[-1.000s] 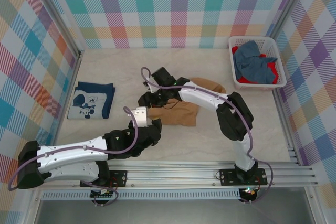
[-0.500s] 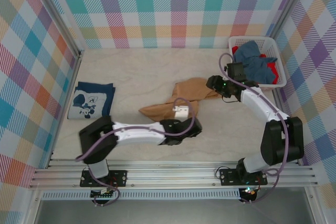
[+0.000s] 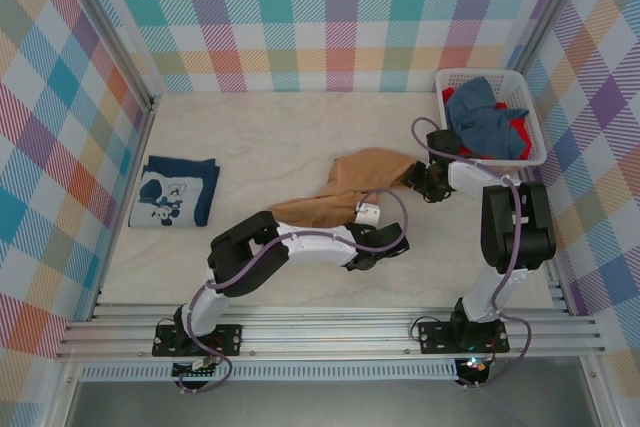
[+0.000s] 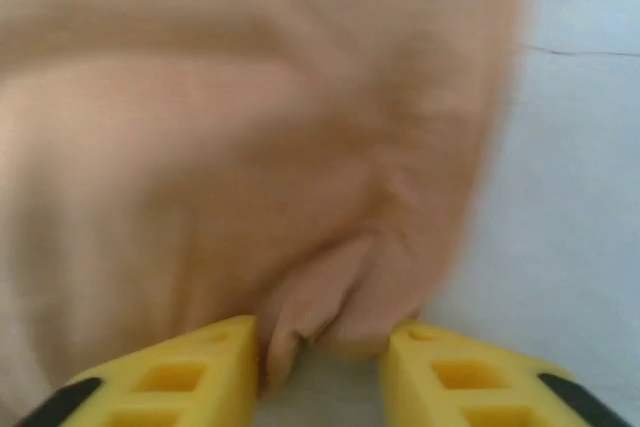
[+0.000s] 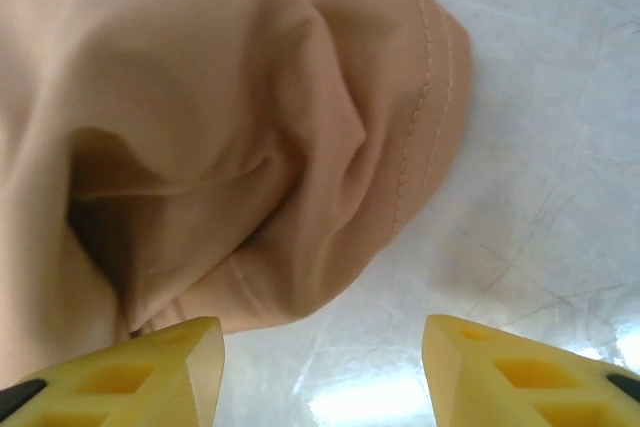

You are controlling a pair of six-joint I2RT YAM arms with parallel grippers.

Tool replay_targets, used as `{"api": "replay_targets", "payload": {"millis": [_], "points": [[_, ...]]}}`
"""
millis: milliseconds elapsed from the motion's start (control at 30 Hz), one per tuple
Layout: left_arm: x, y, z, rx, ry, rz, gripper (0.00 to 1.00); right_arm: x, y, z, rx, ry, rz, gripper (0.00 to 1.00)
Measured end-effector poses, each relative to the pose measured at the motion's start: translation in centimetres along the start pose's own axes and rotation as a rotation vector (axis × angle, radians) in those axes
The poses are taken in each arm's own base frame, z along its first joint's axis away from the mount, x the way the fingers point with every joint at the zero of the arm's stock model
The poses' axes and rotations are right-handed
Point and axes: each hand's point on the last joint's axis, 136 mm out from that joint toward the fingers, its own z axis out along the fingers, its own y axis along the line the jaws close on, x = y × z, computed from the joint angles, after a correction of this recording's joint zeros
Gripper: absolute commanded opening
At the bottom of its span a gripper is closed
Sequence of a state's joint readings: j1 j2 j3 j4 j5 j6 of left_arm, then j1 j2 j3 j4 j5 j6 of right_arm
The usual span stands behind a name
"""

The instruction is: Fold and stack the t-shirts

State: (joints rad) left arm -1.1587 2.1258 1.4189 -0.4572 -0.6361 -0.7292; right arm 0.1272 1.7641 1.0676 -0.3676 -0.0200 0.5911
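Note:
A tan t-shirt (image 3: 350,182) lies bunched in a diagonal strip at mid-table. My left gripper (image 3: 385,237) is at its near right edge. In the left wrist view the yellow fingertips (image 4: 190,372) are either side of a small fold of the tan cloth (image 4: 250,127), and the left gripper (image 4: 320,347) is closing on it. My right gripper (image 3: 415,182) sits at the shirt's far right end. It stands open (image 5: 320,357) over bare table, just short of the stitched hem (image 5: 420,97). A folded navy t-shirt (image 3: 175,192) with a pale print lies at the left.
A white lattice basket (image 3: 532,132) at the back right holds a blue shirt (image 3: 485,117) over a red one (image 3: 515,132). Plaid walls close in the table on three sides. A metal rail (image 3: 330,332) runs along the near edge.
The right arm has swung from the shirt's left end to its right end. The left arm has reached right along the near edge and is closing on a fold. The tan shirt now lies stretched rightward.

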Motion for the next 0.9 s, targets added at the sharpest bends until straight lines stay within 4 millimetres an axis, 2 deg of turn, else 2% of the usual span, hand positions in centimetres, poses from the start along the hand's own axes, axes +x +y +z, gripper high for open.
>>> {"api": "replay_targets", "payload": {"millis": [100,167,233,300,367,433,533,633,700,800,900], "points": [[-0.7,2.0,1.0,-0.06,-0.012,0.002,0.0,-0.2,-0.3,1.0,0.016,0.014,0.002,0.39],[-1.0,3.6,1.3,-0.095,-0.018,0.0,0.0,-0.4,-0.6,1.8,0.029,0.019,-0.005,0.24],[-0.9,5.3,1.0,-0.122,-0.019,0.012,0.0,-0.7,-0.6,1.7,0.024,0.012,-0.016,0.11],[-1.3,7.1,-0.2,-0.141,-0.036,0.01,0.0,-1.2,-0.4,1.8,0.014,-0.004,-0.025,0.0],[-2.7,8.6,-2.5,-0.141,-0.078,-0.008,0.0,-1.3,-0.1,1.7,0.003,-0.015,-0.043,0.0],[-4.8,9.8,-5.4,-0.117,-0.144,-0.057,0.0,-0.9,0.2,1.0,-0.008,-0.031,-0.06,0.0],[-8.4,12.0,-10.1,-0.065,-0.252,-0.148,0.0,-0.3,1.6,-2.2,-0.038,-0.096,-0.11,0.0],[-11.0,14.6,-14.0,-0.026,-0.336,-0.226,0.0,-0.9,4.0,-7.6,-0.113,-0.221,-0.161,0.0],[-12.2,16.3,-15.8,-0.017,-0.373,-0.259,0.0,-1.4,5.2,-11.6,-0.17,-0.31,-0.179,0.0],[-13.8,19.1,-18.5,-0.016,-0.435,-0.293,0.0,-1.9,6.0,-17.4,-0.237,-0.427,-0.2,0.0],[-15.4,21.6,-22.2,0.007,-0.513,-0.321,0.0,-1.7,6.4,-21.5,-0.283,-0.499,-0.228,0.0]]}}
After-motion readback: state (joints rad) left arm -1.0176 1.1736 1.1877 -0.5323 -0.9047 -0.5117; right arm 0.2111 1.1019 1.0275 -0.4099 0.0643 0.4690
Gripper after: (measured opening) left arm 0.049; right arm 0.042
